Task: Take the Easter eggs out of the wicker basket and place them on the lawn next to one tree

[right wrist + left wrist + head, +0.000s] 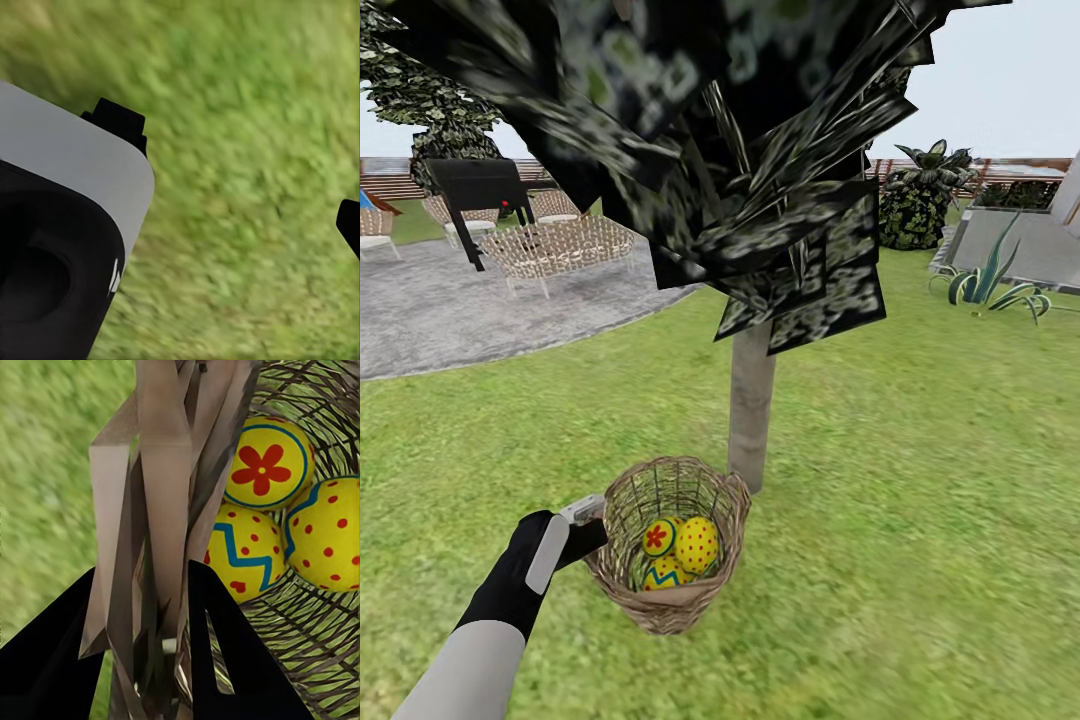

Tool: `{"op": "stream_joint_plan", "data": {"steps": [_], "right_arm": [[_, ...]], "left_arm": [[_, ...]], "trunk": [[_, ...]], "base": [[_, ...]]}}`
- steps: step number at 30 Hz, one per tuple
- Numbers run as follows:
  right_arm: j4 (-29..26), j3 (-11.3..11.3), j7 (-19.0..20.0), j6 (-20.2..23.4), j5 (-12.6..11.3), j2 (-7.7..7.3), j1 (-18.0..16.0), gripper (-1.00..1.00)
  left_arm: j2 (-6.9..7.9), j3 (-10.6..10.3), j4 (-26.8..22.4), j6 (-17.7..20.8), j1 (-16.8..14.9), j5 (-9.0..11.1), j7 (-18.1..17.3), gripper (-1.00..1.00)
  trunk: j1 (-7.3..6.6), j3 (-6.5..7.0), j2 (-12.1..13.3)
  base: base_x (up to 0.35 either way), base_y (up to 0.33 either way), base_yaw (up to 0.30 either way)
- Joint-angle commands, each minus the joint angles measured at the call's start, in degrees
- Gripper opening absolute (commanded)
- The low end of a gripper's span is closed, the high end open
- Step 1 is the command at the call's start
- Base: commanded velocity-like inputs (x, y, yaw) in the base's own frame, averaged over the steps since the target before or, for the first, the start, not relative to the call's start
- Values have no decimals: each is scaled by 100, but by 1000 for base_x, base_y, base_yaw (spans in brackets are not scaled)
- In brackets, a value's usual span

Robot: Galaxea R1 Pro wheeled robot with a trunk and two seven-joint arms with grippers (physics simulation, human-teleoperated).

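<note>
**Left gripper clamped on the basket rim beside the tree**

The wicker basket [672, 545] hung above the lawn [920, 480] just beside the pale trunk of the tree [751, 405], under its dark, spotted leaves. All three eggs [678, 552] lay together inside it, touching one another: one with a red flower [266, 465], one with a blue zigzag [244, 556], one dotted red [326, 534]. The left gripper [588, 520] reached in from the side, its black fingers [225, 652] closed narrowly on the basket's near rim, one on either side of the weave. The right gripper [225, 165] hung over bare grass, its two dark fingertips [120, 120] spread wide and holding nothing. Behind, wicker chairs [555, 245] stood on a grey paved patch [470, 310].
</note>
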Motion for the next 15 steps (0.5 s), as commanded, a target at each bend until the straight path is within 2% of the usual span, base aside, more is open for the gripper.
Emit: {"op": "stream_joint_plan", "data": {"steps": [1,3,15], "right_arm": [[28,21,-29,-41,12,0,-10,100],[28,21,-31,-41,12,2,-10,100],[28,21,-31,-41,12,2,-10,100]], "left_arm": [[-2,7,-7,7,-4,102,47,-100],[-3,3,-12,7,-4,100,47,-100],[-12,3,-5,6,-4,96,47,-100]], "trunk": [[-1,-5,-3],[-1,-5,-3],[263,-220,-484]], "base": [[0,0,0],[0,0,0],[0,0,0]]}}
